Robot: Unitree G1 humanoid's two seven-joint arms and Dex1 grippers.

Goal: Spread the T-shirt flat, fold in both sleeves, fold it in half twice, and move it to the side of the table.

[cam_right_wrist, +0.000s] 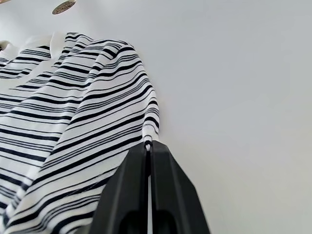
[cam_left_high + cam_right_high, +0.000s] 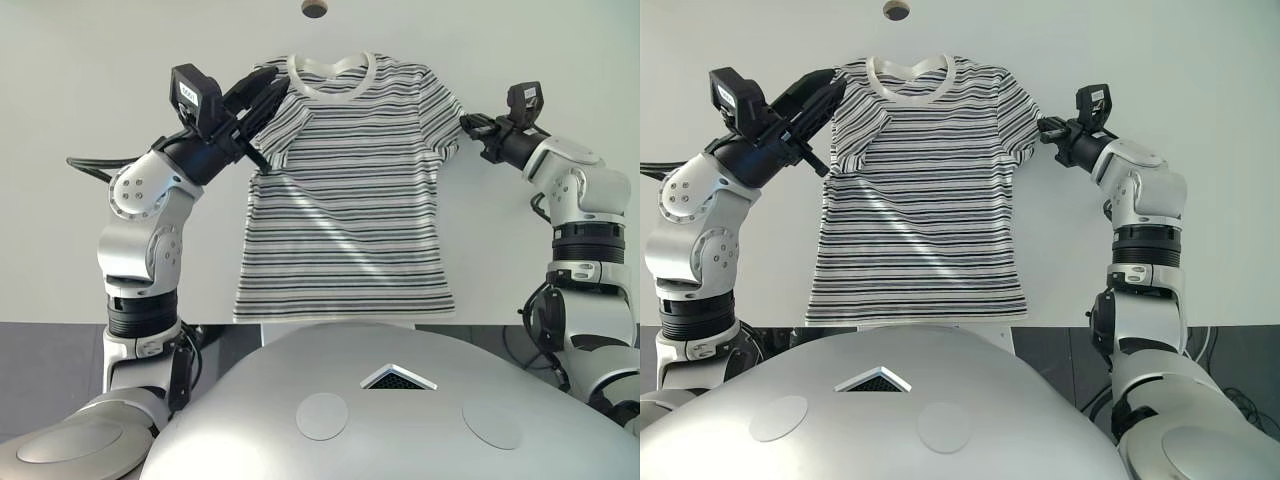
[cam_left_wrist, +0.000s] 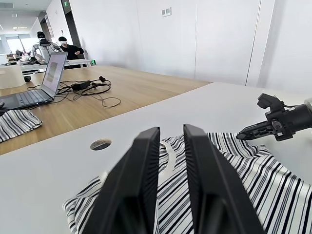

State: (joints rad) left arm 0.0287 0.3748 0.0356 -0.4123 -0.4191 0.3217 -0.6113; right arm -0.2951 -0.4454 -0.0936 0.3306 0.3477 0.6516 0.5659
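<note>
The striped T-shirt (image 2: 345, 200) lies spread on the white desk (image 2: 560, 60) between the two tools, collar (image 2: 330, 75) on the far side, hem towards the robot. The right tool (image 1: 148, 146) has its fingers pressed together on the outer hem of the right sleeve (image 2: 445, 115). A sliver of cloth is pinched at the tips, and the rest of the sleeve lies inward of the tool. I take that as the hold for drawing this sleeve in over the body.

The left tool (image 2: 262, 95) hangs over the opposite shoulder, its fingers (image 3: 141, 185) a narrow gap apart with nothing between them that I can see. Just under it the left sleeve (image 2: 272, 145) looks already turned in onto the chest, so this arm seems to be standing by rather than gripping.

Beyond the left tool's tips, past the collar, there is a round cable hole (image 2: 315, 8) in the desk; it sits outside the fold's path. Further off from that tool a separate wooden desk (image 3: 146, 87) carries a laptop (image 3: 39, 83), loose cables (image 3: 92, 87) and another striped cloth (image 3: 14, 124). From here, nothing lies between the right tool and the middle of the shirt to block the sleeve.
</note>
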